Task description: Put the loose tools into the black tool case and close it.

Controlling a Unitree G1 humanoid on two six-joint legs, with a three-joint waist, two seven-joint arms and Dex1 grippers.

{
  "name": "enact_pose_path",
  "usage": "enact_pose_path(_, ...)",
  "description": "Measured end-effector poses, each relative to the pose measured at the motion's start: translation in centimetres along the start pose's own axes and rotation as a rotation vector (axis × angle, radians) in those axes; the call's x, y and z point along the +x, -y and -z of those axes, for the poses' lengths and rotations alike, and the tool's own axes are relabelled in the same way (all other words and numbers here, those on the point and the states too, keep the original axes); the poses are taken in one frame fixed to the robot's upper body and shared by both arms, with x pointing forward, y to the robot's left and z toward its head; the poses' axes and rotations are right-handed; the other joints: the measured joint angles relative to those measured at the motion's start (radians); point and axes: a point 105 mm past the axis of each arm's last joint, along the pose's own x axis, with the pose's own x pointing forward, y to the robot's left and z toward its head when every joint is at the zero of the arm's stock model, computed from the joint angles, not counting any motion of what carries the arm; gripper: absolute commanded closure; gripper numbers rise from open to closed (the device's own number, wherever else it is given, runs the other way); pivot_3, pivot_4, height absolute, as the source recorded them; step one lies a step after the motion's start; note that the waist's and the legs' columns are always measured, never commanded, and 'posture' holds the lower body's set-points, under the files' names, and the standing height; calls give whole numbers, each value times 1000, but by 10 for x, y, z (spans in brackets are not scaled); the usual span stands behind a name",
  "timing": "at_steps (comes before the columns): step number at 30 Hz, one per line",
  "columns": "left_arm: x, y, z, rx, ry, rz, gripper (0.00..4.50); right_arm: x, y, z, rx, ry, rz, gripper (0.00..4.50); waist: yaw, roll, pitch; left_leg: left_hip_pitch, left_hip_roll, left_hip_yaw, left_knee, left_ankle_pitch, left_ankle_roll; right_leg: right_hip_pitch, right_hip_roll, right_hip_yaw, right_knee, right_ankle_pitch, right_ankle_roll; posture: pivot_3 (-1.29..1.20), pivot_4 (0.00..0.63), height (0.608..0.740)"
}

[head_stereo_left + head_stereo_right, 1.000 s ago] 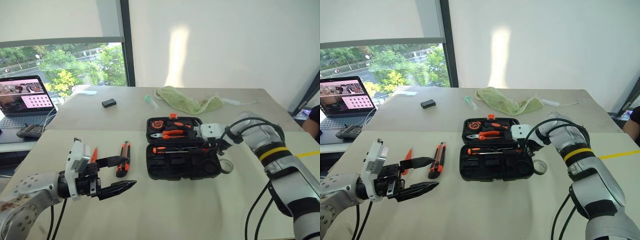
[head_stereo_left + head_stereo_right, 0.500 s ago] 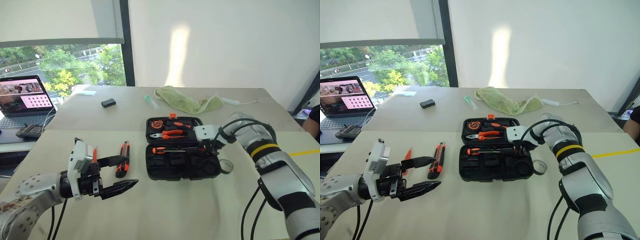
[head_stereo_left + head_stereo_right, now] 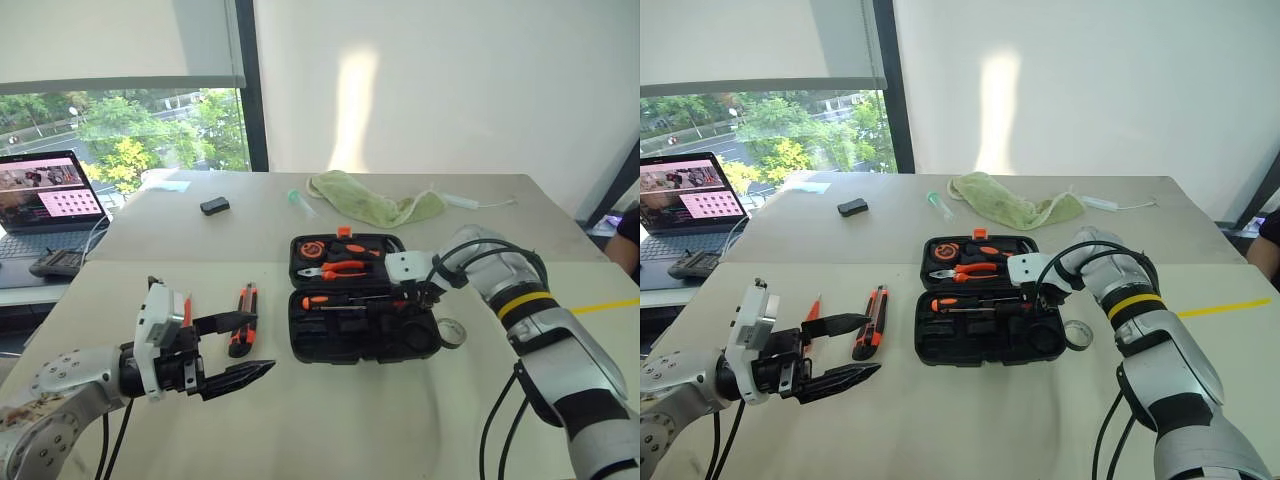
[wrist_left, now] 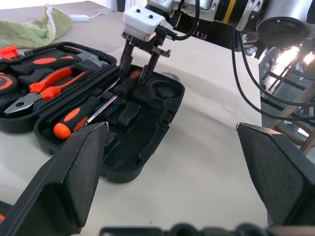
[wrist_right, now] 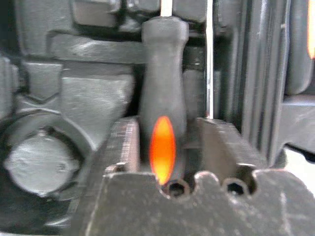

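Black rectangular plastic clamshell tool case point(image 3: 350, 345); orange-and-black-handled screwdriver point(image 4: 74, 119) inside; orange-black utility knife point(image 3: 243, 318); pale green crumpled cloth point(image 3: 375, 203); beige tabletop point(image 3: 330, 420).

The table point(image 3: 330, 420) is seen from above by both head views, which share the open black tool case point(image 3: 365, 340). That case is viewed obliquely from the left wrist, and its moulded slots at very close range from the right wrist.
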Motion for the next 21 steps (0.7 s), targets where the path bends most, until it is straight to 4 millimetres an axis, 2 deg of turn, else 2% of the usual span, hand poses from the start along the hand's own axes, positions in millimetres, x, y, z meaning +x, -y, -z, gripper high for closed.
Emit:
enact_pose_path(3, 0, 0, 0, 1, 1, 2, 0, -3, 0, -8, 11, 63, 30, 1302, -3, 0, 0, 1, 0, 0, -2, 0, 0, 0, 0, 0, 0, 0, 0, 0, 150, 740)
enact_pose_path(5, 0, 1, 0, 0, 0, 2, 0, -6, -4, -15, 52, 137, 37, 1820, 1, 0, 0, 1, 0, 0, -3, 0, -1, 0, 0, 0, 0, 0, -1, 0, 150, 740)
enact_pose_path(6, 0, 1, 0, 0, -1, 3, 0, -10, -6, -22, 99, 204, 60, 1935, 5, 0, 0, 1, 0, 0, -4, 0, -1, -1, -1, 0, 0, 0, -1, 0, 150, 740)
enact_pose_path(11, -2, 2, 5, -17, -4, -3, 0, -27, -20, -26, 277, 358, 238, 3651, 19, 0, 0, -3, 0, -2, -3, 0, 0, -2, -5, 0, -1, 0, -1, 0, 150, 740)
enact_pose_path(12, -2, 2, 4, -16, -3, -4, 0, -24, -25, -27, 315, 375, 272, 4099, 21, 0, 0, -3, 0, -2, -2, 0, 0, -2, -6, 0, -1, 0, -1, 0, 150, 740)
enact_pose_path(13, -2, 2, 4, -15, -2, -4, 0, -19, -28, -30, 350, 396, 294, 4321, 21, 0, 0, -3, 0, -2, -2, 0, 0, -2, -6, 0, -1, 0, -1, 0, 150, 740)
enact_pose_path(16, 0, 2, 0, 1, 6, 4, 0, -7, -30, -36, 451, 428, 376, 4417, 17, 0, 0, -3, 0, -1, -2, 1, -2, -3, -4, 0, 1, 0, -1, 0, 150, 740)
enact_pose_path(19, 3, 0, -5, 22, 14, 14, 0, 3, -25, -31, 537, 400, 549, 4417, 19, 0, 0, -2, 0, -1, -2, 2, -3, -2, 0, 0, 2, 0, -2, 0, 150, 740)
enact_pose_path(21, 5, -1, -6, 24, 16, 21, 0, 14, -29, -25, 580, 370, 583, 4417, 19, 0, 0, -2, -1, -1, -2, 2, -2, -2, 1, -1, 1, 0, -2, 0, 150, 740)
